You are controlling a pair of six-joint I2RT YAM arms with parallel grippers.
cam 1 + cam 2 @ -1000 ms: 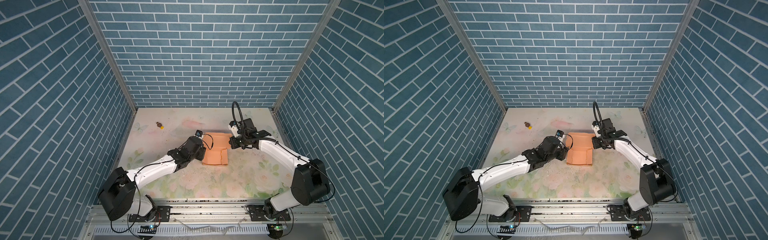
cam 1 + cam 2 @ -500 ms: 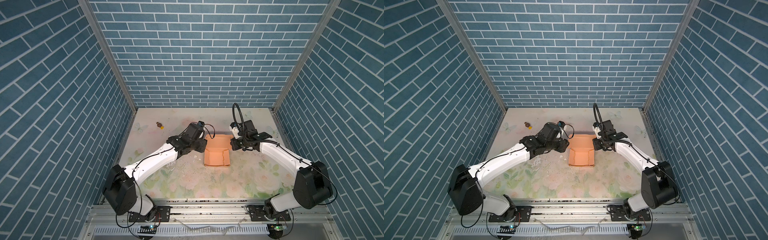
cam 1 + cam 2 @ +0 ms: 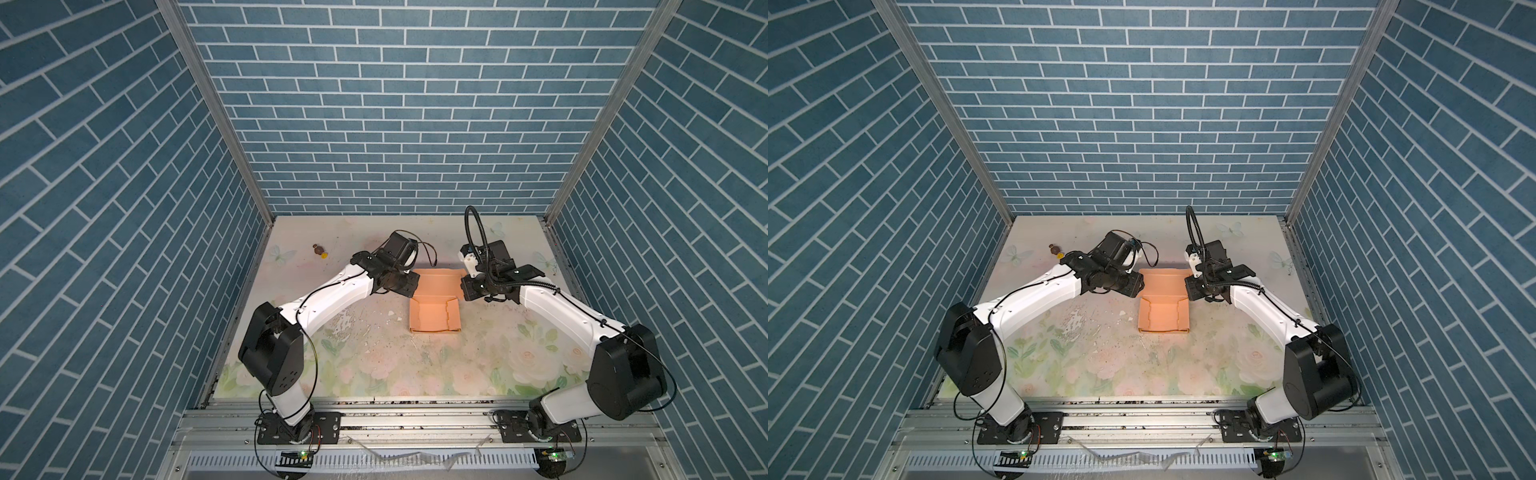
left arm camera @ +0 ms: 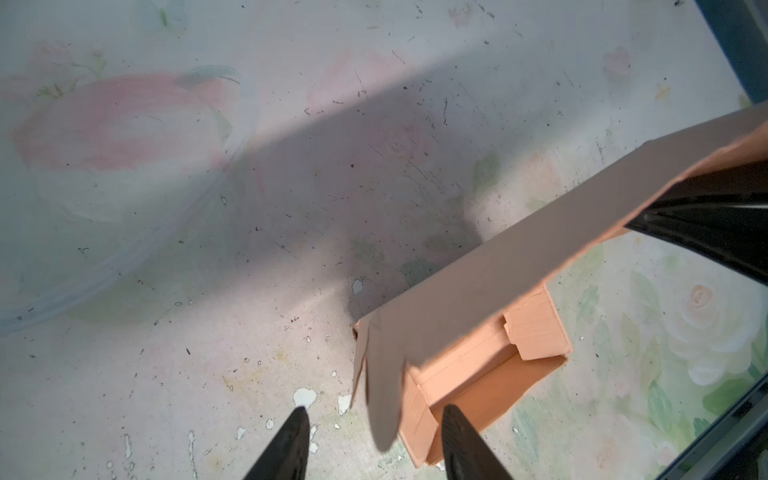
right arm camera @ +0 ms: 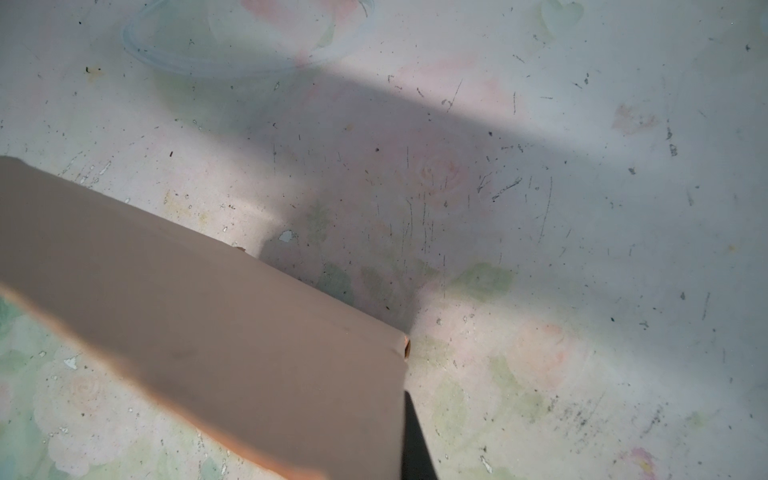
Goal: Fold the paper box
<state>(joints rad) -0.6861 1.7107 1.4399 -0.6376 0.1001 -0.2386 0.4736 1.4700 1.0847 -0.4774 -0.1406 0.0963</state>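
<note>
— Nearest us, on the flowered table (image 3: 374,374), the paper box (image 3: 432,318) sits between the two arms. Its open tray faces us: peach-orange card, low walls, a notched flap folded in along the right wall.

— Behind the tray we see the lid panel tilted up. Both top views give us that, yet they hide the grips.

— The left wrist view helps us there. The left gripper (image 4: 374,434) is released: its fingers (image 4: 291,442) stand apart either side of a narrow hanging flap, with a gap on each side.

— The right gripper (image 3: 467,286) is clenched on the lid's right edge. In the right wrist view we see only one dark finger (image 5: 415,440) beside the card, whose outer face looks duller, a greyish pink.

— Farthest back, to the left, we find a small brown and yellow thing (image 3: 320,250), well apart from the box. Only the top views show it.
</note>
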